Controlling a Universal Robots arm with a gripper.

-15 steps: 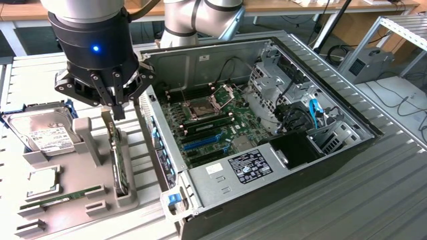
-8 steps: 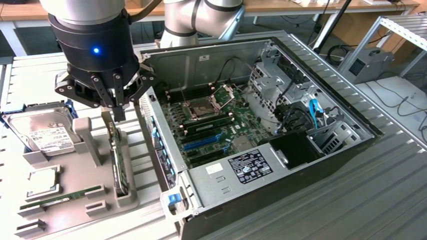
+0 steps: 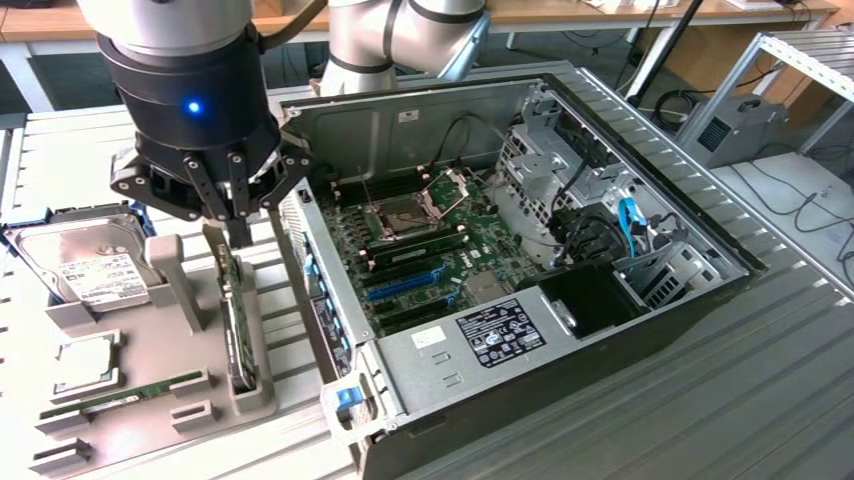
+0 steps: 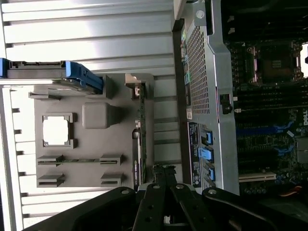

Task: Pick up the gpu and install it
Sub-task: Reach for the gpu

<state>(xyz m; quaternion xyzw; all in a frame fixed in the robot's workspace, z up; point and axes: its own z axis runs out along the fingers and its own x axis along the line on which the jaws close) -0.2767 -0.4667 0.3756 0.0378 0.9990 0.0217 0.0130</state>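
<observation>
Hovering closed gripper (image 3: 238,240) over gpu (image 3: 242,335) edge

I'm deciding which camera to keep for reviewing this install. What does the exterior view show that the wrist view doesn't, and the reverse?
Exterior view adds: the arm above the tool, and the blue cable deep in the case.
Wrist view adds: the perforated face of the rear panel.
Shared: the shut tool at the top edge of the gpu, which stands on edge in the grey holder; the hard drive; the loose processor chip; the motherboard.
</observation>
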